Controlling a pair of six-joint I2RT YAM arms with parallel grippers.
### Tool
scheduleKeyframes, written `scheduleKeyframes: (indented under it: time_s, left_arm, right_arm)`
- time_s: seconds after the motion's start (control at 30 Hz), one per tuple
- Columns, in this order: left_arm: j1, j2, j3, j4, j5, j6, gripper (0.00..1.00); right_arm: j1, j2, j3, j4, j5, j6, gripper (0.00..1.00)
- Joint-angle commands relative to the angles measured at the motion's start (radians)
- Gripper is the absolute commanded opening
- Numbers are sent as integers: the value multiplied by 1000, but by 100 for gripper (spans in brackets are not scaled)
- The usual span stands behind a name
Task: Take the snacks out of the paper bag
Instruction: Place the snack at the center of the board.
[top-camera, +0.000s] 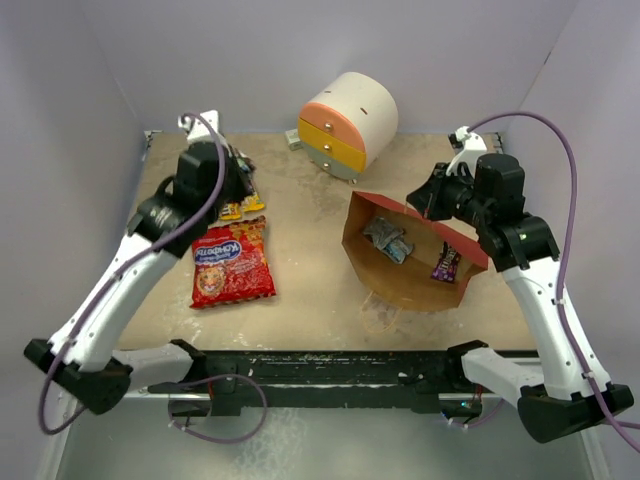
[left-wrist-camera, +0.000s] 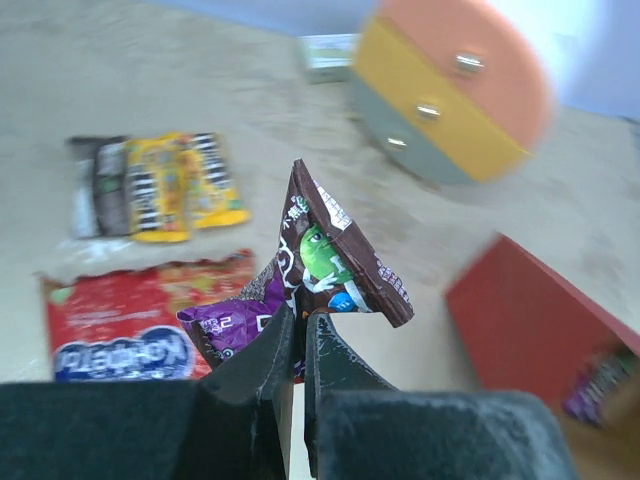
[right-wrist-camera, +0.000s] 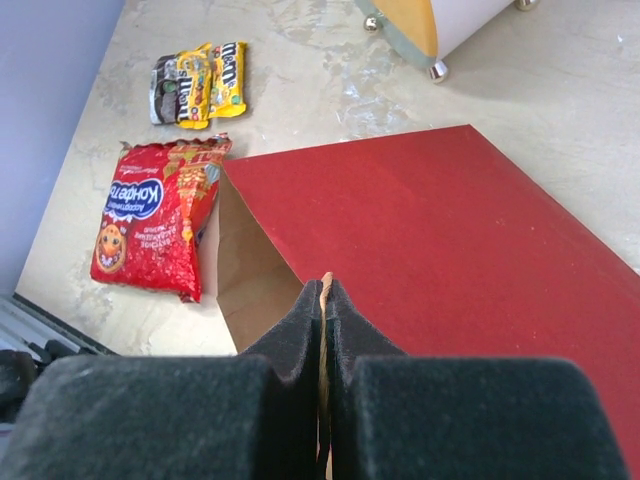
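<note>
Beige worktop (top-camera: 320, 290): crisp packet (top-camera: 232, 262), yellow candies (right-wrist-camera: 200, 82) out near left edge; left gripper (left-wrist-camera: 303, 322) clamps brown packet (left-wrist-camera: 335, 250), right gripper (right-wrist-camera: 323, 290) pinches paper bag (right-wrist-camera: 420, 230), foil packets (top-camera: 388, 240) inside

High rear overview, close wrist views, all sharing the crisp packet (top-camera: 232, 265)

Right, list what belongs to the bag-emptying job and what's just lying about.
Job: paper bag, held by right gripper; red crisp packet; yellow candy packets; brown and purple packet in left gripper; foil packets and purple packet inside.
Lying about: round white cabinet; small pale box beside it.
</note>
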Motion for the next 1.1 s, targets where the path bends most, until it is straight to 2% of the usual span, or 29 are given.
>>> scheduleKeyframes:
  time_s: [0.0,0.17,0.37,0.67,0.77,0.9,0.97,1.07]
  left_arm:
    - [299,176,59,-122,134,-94,0]
    - [580,420,122,-113,243,-144,0]
    - [725,707,263,-134,222,-135,0]
    - [783,872,351,-113,224,-99,0]
    - [793,891,353,-114,251,-119,7]
    - [796,903,333,-88,274,-131,9]
    - [798,914,317,-71,283,-140,15]
    - [801,941,317,-73,334,-138,33]
  right_arm:
    - [-1,-3,7,32,-53,9,0]
    - [-1,15,26,10,-78,-13,0]
    - [0,25,25,0,-100,-28,0]
    - [0,20,-3,15,-93,-28,0]
    - [0,17,0,15,-87,-27,0]
    - [0,13,7,10,-82,-23,0]
    - [0,13,12,8,-84,-18,0]
    - [0,12,19,6,-90,-7,0]
